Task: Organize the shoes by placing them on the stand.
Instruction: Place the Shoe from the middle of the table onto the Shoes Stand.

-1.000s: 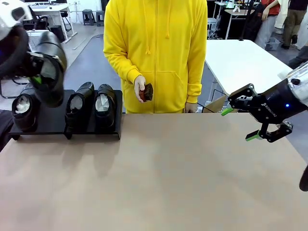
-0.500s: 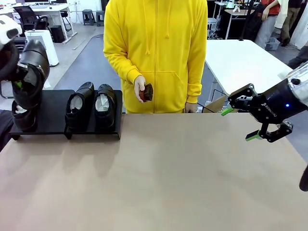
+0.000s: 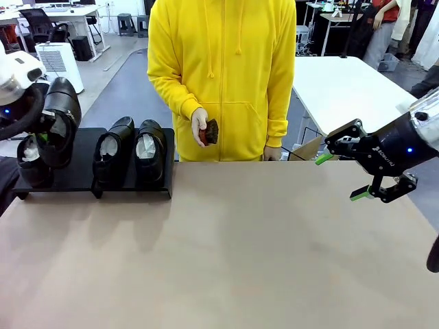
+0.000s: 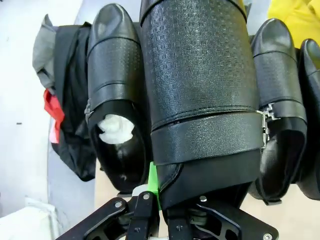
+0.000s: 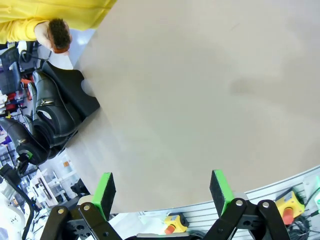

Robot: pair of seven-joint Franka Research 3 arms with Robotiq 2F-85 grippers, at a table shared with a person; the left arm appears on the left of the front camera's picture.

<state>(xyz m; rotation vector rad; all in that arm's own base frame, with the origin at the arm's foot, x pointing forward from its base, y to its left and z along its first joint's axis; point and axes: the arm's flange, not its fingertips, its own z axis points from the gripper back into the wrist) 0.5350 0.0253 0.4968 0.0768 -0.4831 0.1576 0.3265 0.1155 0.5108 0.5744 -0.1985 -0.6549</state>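
- The left gripper [image 3: 42, 133] pinches the fourth shoe [image 3: 58, 120] by its heel rim, fingers pressed tight on the leather, toe pointing away over the stand [image 3: 164, 147].
- Three shoes already sit on the stand: one at the far left [image 3: 31, 159] and a pair [image 3: 130, 151] toward the right end, with an open slot between them.
- In the left wrist view the held shoe [image 4: 197, 80] hangs between its neighbours [image 4: 116, 100], close on both sides.
- My advice: line the toe up with the gap first, then lower straight, so the sole does not clip either neighbour.
- Set the sole flat before letting go; a tilted shoe could tip onto the next one.
- The right gripper [image 3: 343, 177] hovers with fingers spread and nothing between them, well apart from the stand.
- The person's hand [image 3: 200, 127] holds a small brush [image 3: 210, 131] behind the table [image 3: 240, 240].
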